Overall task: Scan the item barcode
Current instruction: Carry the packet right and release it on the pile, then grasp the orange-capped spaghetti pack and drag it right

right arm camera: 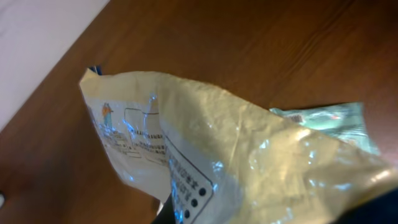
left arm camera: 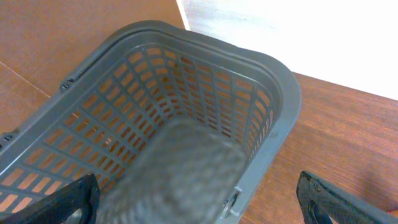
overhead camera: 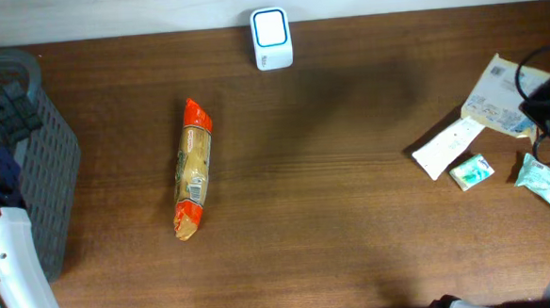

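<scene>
**Fingers wide on the left, clamped on the right, scanner sitting alone**

Fingers [left arm camera: 71, 199] on the left gripper [left arm camera: 199, 202] are spread as far apart as they go, with nothing between them. They hang right over the grey mesh basket [left arm camera: 280, 93] at the left edge of the table [overhead camera: 354, 216]. A blurry grey shape fills the middle of that wrist view and I honestly can't tell what it is.

The right gripper [overhead camera: 548, 102] is over at the far right edge, jaws closed. From its wrist camera the pale yellow pouch [right arm camera: 249, 143] is crumpled up right against the lens and hides the fingertips, so it looks pinched by its edge. A printed label with black dots shows on the pouch's lower side.

The white scanner [overhead camera: 272, 38] stands at the back edge of the table, well apart from both arms.

Other stuff lying around:
- an orange snack packet [overhead camera: 193, 168] lying lengthwise, left of centre
- a flat white packet [overhead camera: 449, 147] just beside the pouch
- a small green packet [overhead camera: 471, 171] next to that
- a mint-coloured packet [overhead camera: 543, 180] near the right arm
</scene>
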Robot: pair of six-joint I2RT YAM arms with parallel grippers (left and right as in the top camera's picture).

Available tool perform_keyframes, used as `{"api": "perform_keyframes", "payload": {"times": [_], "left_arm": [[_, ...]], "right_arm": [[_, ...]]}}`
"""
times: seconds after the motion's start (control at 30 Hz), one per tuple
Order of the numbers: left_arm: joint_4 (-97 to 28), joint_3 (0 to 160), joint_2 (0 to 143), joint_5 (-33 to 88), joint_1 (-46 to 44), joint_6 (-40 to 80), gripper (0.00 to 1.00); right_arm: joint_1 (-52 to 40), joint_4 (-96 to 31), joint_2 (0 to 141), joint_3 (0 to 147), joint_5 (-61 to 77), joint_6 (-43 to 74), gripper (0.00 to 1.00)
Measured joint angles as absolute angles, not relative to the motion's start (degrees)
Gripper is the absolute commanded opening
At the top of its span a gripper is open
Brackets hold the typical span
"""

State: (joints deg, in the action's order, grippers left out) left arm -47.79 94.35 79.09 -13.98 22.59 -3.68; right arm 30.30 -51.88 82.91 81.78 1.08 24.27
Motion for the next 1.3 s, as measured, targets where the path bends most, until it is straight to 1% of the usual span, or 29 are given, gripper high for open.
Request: {"api": "perform_keyframes", "payload": {"times": [0.03,0.13,0.2,0.23,0.27,0.33,0.5,0.57,0.6,0.67,0.7,0.73,0.8,0.83,0.87,0.9,0.93,1.03,1.2,1.3], "left_arm": [[-47.7,94.3,79.1,-14.0,22.6,-3.7,0.99],[-47.8,94.3,79.1,-14.0,22.6,-3.7,0.99],[-47.8,94.3,79.1,-14.0,22.6,-3.7,0.99],[-47.8,94.3,79.1,-14.0,22.6,-3.7,0.99],[-47.8,94.3,79.1,-14.0,22.6,-3.7,0.99],[-47.8,94.3,79.1,-14.0,22.6,-3.7,0.99],[-47.8,94.3,79.1,-14.0,22.6,-3.7,0.99],[-47.8,94.3,79.1,-14.0,22.6,-3.7,0.99],[-47.8,94.3,79.1,-14.0,22.6,-3.7,0.99],[-47.8,94.3,79.1,-14.0,22.6,-3.7,0.99],[-47.8,94.3,79.1,-14.0,22.6,-3.7,0.99],[-47.7,94.3,79.1,-14.0,22.6,-3.7,0.99],[-47.8,94.3,79.1,-14.0,22.6,-3.7,0.99],[-47.8,94.3,79.1,-14.0,22.6,-3.7,0.99],[-47.8,94.3,79.1,-14.0,22.6,-3.7,0.99],[-47.8,94.3,79.1,-14.0,22.6,-3.7,0.99],[-47.8,94.3,79.1,-14.0,22.6,-3.7,0.99],[-47.7,94.3,79.1,-14.0,22.6,-3.7,0.99],[-47.7,94.3,79.1,-14.0,22.6,-3.7,0.99],[-47.8,94.3,79.1,-14.0,22.6,-3.7,0.99]], "right_arm": [[32.9,-49.1,84.6,78.6,2.8,24.8,0.05],[37.7,-46.5,88.3,73.7,5.7,25.6,0.4],[39.1,-45.5,88.4,73.6,6.7,25.8,0.73],[39.4,-45.3,88.4,73.6,7.0,25.7,0.83],[39.7,-45.4,88.4,73.8,7.2,25.8,0.85],[39.9,-46.4,88.3,76.4,7.5,25.8,0.87],[39.9,-54.6,87.5,91.9,11.6,23.5,0.89],[39.1,-56.8,87.0,95.1,16.3,21.6,0.91],[37.9,-57.6,86.7,95.6,20.0,20.4,0.95],[34.3,-59.3,86.8,95.7,25.8,18.6,0.95],[31.3,-59.9,86.8,95.5,28.4,18.0,0.95],[26.5,-60.1,87.0,95.4,31.0,17.6,0.98],[19.5,-59.5,87.9,95.2,33.0,17.1,0.99],[13.2,-58.1,89.5,95.1,34.1,16.9,0.96],[7.3,-56.1,91.5,94.8,34.5,16.7,0.89],[-0.2,-53.3,94.9,94.5,34.7,16.4,0.87],[-3.0,-51.1,96.2,94.4,34.4,16.8,0.87],[-17.2,-43.9,104.2,94.3,32.8,19.8,0.85],[-33.4,-29.0,115.9,94.2,26.0,26.1,0.82],[-38.0,-31.5,121.4,98.7,21.4,27.0,0.8]]}}
